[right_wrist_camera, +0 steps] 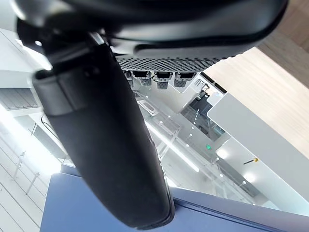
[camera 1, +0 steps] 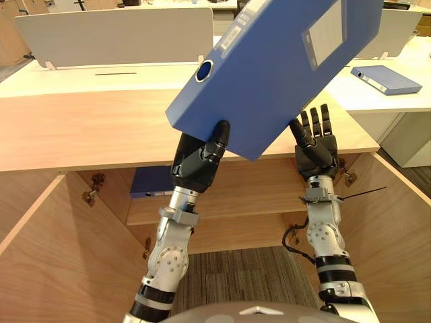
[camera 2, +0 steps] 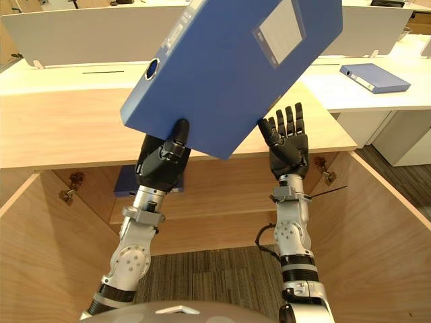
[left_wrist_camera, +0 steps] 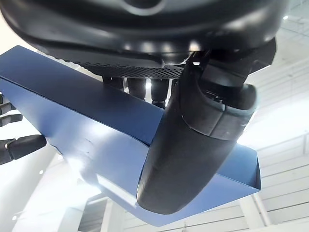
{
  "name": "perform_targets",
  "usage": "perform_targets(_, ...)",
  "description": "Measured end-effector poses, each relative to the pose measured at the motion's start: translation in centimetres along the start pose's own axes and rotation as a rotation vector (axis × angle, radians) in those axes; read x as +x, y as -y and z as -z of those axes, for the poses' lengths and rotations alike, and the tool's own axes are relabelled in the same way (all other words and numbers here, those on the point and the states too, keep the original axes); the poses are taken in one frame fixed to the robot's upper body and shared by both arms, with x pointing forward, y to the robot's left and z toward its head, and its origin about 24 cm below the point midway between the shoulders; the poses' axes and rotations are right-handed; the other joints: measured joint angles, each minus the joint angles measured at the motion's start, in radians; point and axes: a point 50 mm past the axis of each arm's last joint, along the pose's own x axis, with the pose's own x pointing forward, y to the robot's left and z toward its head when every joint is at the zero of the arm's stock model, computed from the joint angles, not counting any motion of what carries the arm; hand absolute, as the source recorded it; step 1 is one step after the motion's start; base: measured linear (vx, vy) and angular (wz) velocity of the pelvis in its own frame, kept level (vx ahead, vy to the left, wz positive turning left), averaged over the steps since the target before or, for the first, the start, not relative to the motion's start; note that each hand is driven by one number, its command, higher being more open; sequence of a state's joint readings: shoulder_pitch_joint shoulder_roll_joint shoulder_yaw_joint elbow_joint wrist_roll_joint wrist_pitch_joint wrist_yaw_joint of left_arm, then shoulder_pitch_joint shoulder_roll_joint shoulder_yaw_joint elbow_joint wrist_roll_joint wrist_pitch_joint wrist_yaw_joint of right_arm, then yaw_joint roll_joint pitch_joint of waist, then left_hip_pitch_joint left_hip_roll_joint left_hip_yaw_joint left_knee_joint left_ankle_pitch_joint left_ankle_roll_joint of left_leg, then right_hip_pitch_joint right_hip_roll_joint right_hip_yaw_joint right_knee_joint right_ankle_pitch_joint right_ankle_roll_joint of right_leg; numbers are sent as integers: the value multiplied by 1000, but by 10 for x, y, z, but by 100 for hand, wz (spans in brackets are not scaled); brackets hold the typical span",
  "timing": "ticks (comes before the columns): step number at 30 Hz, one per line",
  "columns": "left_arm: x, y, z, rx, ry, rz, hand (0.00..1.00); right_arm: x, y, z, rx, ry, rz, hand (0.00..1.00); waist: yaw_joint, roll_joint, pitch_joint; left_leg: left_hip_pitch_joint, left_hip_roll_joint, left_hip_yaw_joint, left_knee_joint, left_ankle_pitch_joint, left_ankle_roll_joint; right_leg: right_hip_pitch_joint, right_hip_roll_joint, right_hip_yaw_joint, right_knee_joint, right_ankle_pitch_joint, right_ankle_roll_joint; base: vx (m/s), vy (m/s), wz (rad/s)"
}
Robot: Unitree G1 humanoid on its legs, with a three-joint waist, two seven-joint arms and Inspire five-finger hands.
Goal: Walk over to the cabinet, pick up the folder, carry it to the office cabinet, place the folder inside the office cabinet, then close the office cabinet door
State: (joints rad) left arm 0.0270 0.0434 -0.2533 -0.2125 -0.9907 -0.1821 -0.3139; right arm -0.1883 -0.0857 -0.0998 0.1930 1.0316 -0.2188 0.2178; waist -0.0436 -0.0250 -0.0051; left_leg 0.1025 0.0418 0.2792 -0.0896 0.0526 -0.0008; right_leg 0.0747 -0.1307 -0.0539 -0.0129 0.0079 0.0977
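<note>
A large blue folder (camera 1: 269, 67) is held up at a slant above the wooden cabinet top (camera 1: 87, 128). My left hand (camera 1: 199, 158) is shut on its lower corner, the thumb (left_wrist_camera: 193, 145) lying across one face and the fingers behind the other. My right hand (camera 1: 318, 145) is open beside the folder's lower right edge, fingers straight and pointing up, with its thumb (right_wrist_camera: 106, 145) against the folder (right_wrist_camera: 96, 208). Below both arms the office cabinet stands open, its inner shelf (camera 1: 256, 195) in view.
A second blue folder (camera 1: 151, 182) lies on the shelf's left end. The cabinet doors swing out at the left (camera 1: 54, 256) and right (camera 1: 397, 235). Another blue folder (camera 1: 385, 79) rests on the white desk at the back right, in front of white dividers (camera 1: 114, 33).
</note>
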Motion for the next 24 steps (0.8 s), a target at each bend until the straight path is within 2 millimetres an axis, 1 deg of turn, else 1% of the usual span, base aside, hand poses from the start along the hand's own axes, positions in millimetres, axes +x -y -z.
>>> perform_targets(3,0,-1,0,3,-6,1,0,0,-1,0,-1,-2,-4,100,1,-2,-1,-1,1,0,0,0,0,0,1,0,-2,0,0,0,0,0)
perform_targets(7,-1,-2,-2,14,-22,13,0,0,-3,1,-7,-6,-13,100,4,-13,-8,-2,2,1,0,0,0,-1,3,2,-5,1,0,0,0,0)
perform_targets(11,-2,-2,-2,2,-20,17,0,3,-9,-1,-19,-6,-51,100,6,-16,-7,-3,3,3,0,0,0,-1,3,4,-6,3,-1,0,0,0)
perform_targets(15,-2,-4,-2,-4,-16,10,0,7,-19,-1,-37,-28,-111,100,8,-16,-7,-3,4,6,0,-1,-1,-3,5,7,-7,6,-2,0,0,-1)
perform_targets(18,-3,-7,-2,-7,-5,-2,0,11,-29,4,-36,-46,-157,100,9,-17,-7,-2,5,10,0,-1,-1,-3,6,11,-9,8,-2,0,0,-3)
perform_targets(24,-3,-13,0,-18,0,-30,0,13,-58,15,-62,-96,-295,100,12,-21,-5,-3,6,12,1,-1,-2,-4,7,14,-9,10,-4,0,0,0)
